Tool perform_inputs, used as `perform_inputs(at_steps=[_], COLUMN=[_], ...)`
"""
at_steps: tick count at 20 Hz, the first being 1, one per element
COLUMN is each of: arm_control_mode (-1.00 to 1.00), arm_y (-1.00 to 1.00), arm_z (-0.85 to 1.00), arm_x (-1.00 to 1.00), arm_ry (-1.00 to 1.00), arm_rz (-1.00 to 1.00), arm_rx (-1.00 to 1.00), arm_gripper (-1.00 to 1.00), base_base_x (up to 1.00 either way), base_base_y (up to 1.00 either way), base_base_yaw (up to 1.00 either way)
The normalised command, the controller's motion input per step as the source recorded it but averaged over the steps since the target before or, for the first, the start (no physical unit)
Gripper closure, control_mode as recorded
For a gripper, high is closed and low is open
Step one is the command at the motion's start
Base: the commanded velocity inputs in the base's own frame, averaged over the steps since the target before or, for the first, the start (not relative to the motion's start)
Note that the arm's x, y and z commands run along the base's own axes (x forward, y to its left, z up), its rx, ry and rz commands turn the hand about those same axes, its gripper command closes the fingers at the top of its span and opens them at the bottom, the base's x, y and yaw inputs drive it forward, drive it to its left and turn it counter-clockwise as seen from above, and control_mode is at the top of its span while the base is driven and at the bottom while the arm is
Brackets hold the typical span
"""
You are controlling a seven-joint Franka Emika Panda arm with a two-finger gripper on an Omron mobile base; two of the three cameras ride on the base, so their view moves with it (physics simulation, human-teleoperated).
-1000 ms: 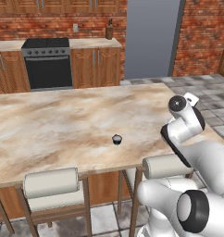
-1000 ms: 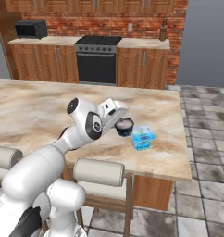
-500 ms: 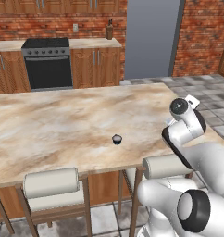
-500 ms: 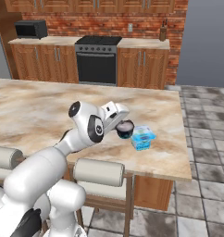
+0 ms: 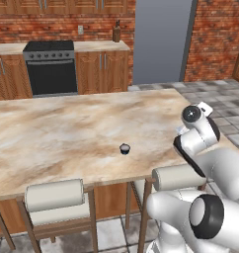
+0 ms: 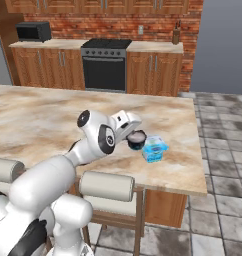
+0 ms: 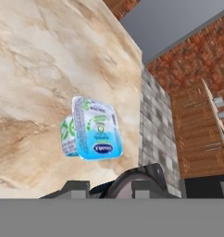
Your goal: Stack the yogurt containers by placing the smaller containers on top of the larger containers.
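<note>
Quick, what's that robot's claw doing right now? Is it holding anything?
Gripper: shut on a small dark yogurt cup, held just beside the pale blue yogurt tub on the counter.

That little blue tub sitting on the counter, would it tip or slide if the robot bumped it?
The pale blue tub looks wide and squat with a flat top, so it would likely slide on the smooth marble counter rather than tip. Its thin, opaque walls suggest it is light and may flex if squeezed.
</note>
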Motion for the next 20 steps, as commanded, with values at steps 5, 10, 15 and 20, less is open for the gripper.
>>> perform_inputs(at_steps=[5,10,15,20], arm_control_mode=[-1.00,-1.00,-1.00,-1.00], arm_y=[-0.04,-0.04,-0.08,-0.10], arm_z=[-0.11,-0.16,-0.18,-0.13], arm_x=[0.17,0.10,0.07,0.09], arm_ry=[-0.02,-0.04,-0.04,-0.02], arm_rz=[-0.01,-0.01,-0.01,-0.01], arm_rx=[0.00,0.00,0.00,0.00], arm_gripper=[1.00,1.00,1.00,1.00], base_base_x=[0.00,0.00,0.00,0.00], base_base_y=[0.00,0.00,0.00,0.00], base_base_yaw=[0.00,0.00,0.00,0.00])
